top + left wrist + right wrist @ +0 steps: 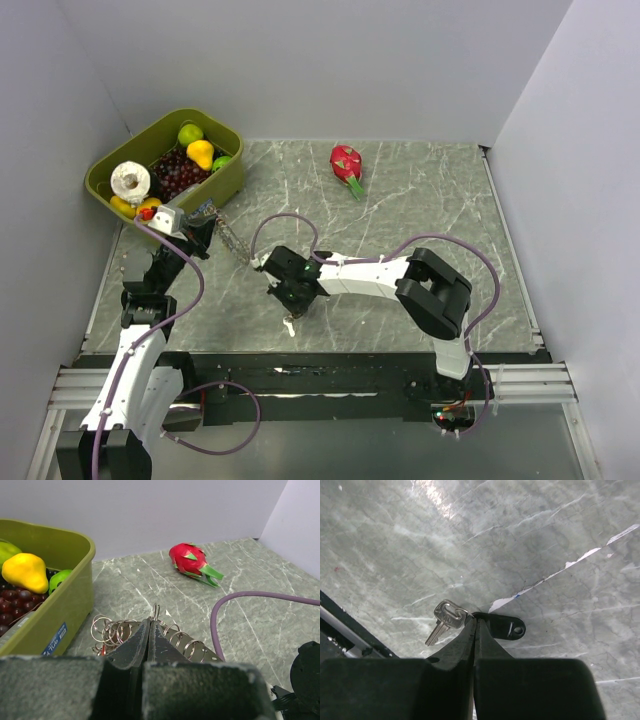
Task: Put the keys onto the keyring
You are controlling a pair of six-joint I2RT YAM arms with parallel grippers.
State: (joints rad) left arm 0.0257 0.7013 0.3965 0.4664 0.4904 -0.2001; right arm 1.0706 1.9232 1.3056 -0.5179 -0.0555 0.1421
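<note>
My left tool [150,621] was pinched shut on the keyring [111,631], whose coiled rim spread out to both sides of its tips. My right tool [475,621] was closed tight, low over the worktop [545,540]. A silver key [446,620] lay against one side of its tips and a black key head [506,628] against the other. I couldn't tell whether either was gripped.

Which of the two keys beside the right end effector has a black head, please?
The black-headed key, on the right of the right end effector in its wrist view; the silver key lies on its left.
</note>
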